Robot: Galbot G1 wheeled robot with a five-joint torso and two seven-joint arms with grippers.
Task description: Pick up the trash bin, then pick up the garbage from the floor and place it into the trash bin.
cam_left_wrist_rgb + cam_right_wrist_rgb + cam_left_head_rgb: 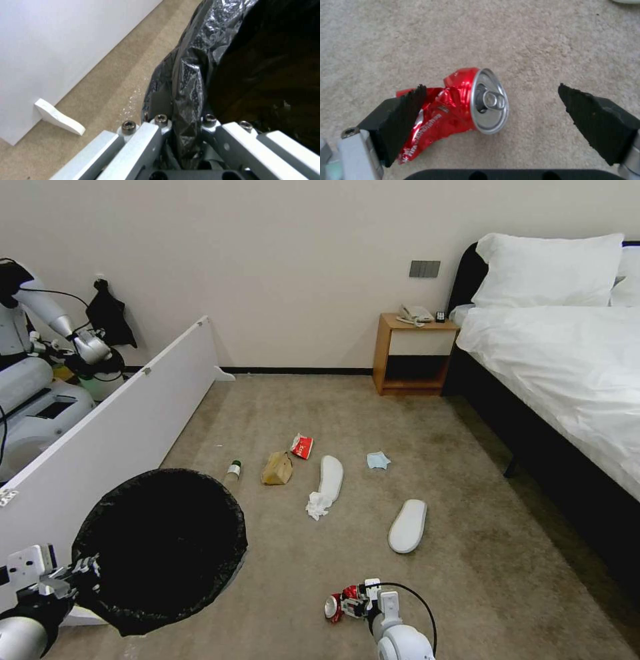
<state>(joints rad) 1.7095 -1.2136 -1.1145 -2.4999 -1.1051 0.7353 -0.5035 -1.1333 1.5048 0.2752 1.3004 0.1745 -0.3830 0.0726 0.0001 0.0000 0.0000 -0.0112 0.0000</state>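
Hovering low over the carpet [553, 37], the right gripper [491, 105] holds its jaws released astride the crushed red can [460, 107]. Left gripper [181, 130] is clenched on the trash bin [160, 547] rim. Next move: descend, close squarely on the can.

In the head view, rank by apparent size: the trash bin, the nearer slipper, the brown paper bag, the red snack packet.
1. trash bin, though closest to the camera
2. nearer slipper
3. brown paper bag
4. red snack packet

Beige carpet [467, 553] strewn with slippers [407, 525], crushed can [466, 105], bottle [233, 471].
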